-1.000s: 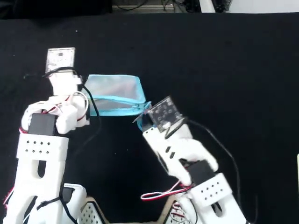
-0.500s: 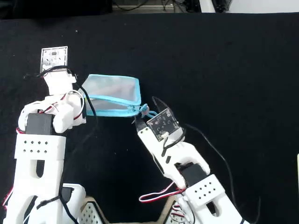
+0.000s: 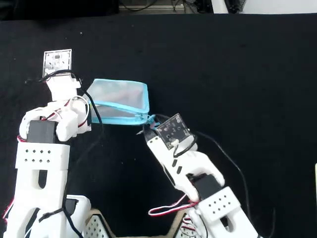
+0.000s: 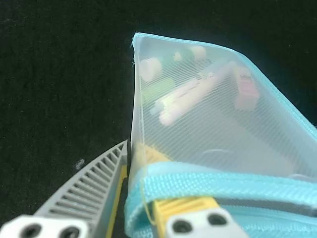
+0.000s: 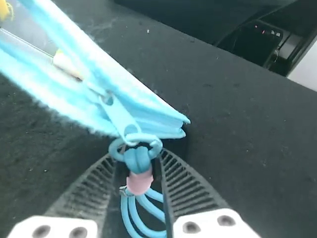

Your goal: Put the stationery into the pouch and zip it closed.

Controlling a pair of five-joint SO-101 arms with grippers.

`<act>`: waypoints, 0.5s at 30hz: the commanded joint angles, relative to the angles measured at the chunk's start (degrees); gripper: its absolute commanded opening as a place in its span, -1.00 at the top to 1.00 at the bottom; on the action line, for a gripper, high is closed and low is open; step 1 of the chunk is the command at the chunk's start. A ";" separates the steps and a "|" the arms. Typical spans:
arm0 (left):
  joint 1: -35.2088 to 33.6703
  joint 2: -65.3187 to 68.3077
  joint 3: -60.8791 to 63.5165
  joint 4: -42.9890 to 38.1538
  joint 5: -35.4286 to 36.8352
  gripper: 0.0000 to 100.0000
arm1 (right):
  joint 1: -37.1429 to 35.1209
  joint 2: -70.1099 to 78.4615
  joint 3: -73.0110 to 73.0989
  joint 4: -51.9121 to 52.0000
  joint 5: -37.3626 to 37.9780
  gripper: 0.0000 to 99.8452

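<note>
Two grips hold the pouch [image 3: 121, 99] taut above the black table [image 3: 237, 74]. The left arm [image 3: 54, 124] has its jaws clenched on the pouch's corner at the far end from the zip pull. The right arm [image 3: 183, 158] has its jaws clamped on the blue pull cord [image 5: 136, 163]. Stationery [image 4: 193, 94] shows through the mesh, so the filling looks done. The slider [image 5: 106, 99] sits close to the pouch's end, which suggests the zip is still open.

If the right arm pulls harder with the slider at its stop, the thin cord may slide out between the jaws. The whole pouch could also be dragged out of the left grip, since only a corner of fabric is pinched there. Letting go on the left too early would let the pouch swing.

Compared with a second ago, the right arm has moved a little to the side. The left arm has shifted slightly outward, and the pouch's zip edge lies straighter. Over the last half second the pouch has barely moved.
</note>
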 commanded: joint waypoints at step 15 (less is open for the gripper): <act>-0.92 -0.09 -1.63 -0.70 0.00 0.94 | -12.66 -28.97 1.98 18.55 -0.26 0.97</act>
